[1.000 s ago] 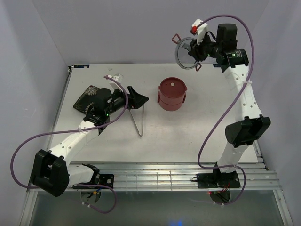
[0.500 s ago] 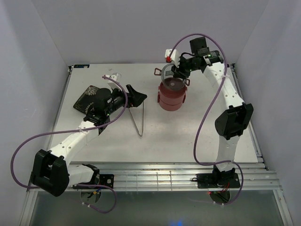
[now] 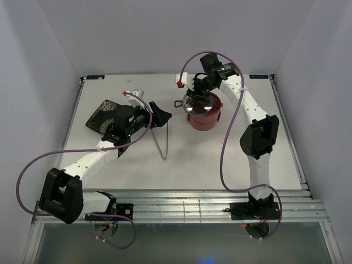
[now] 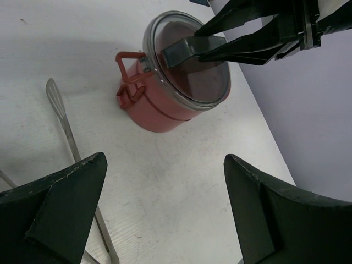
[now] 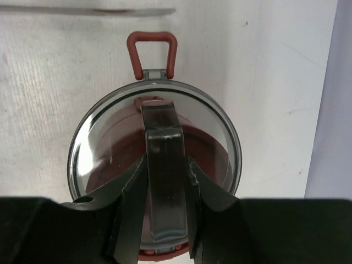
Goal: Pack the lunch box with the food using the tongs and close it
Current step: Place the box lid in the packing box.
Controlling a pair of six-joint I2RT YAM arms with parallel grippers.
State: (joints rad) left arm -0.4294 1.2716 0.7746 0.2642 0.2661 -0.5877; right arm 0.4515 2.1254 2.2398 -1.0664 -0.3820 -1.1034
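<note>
At the back middle of the table [image 3: 231, 165], the lunch box [image 3: 204, 120] stands with both dusty-red tiers stacked. The right gripper [image 3: 196, 99], jaws narrowed onto the grey handle, holds a clear steel-rimmed lid [image 5: 99, 159] on or just above its top, so closing looks nearly done, though the red clips seem unfastened. Whatever is packed inside cannot be seen, and the tongs [image 3: 163, 140] lie on the table by the left gripper [image 3: 163, 113], which gapes wide and empty near the dark plate [image 3: 98, 114].
</note>
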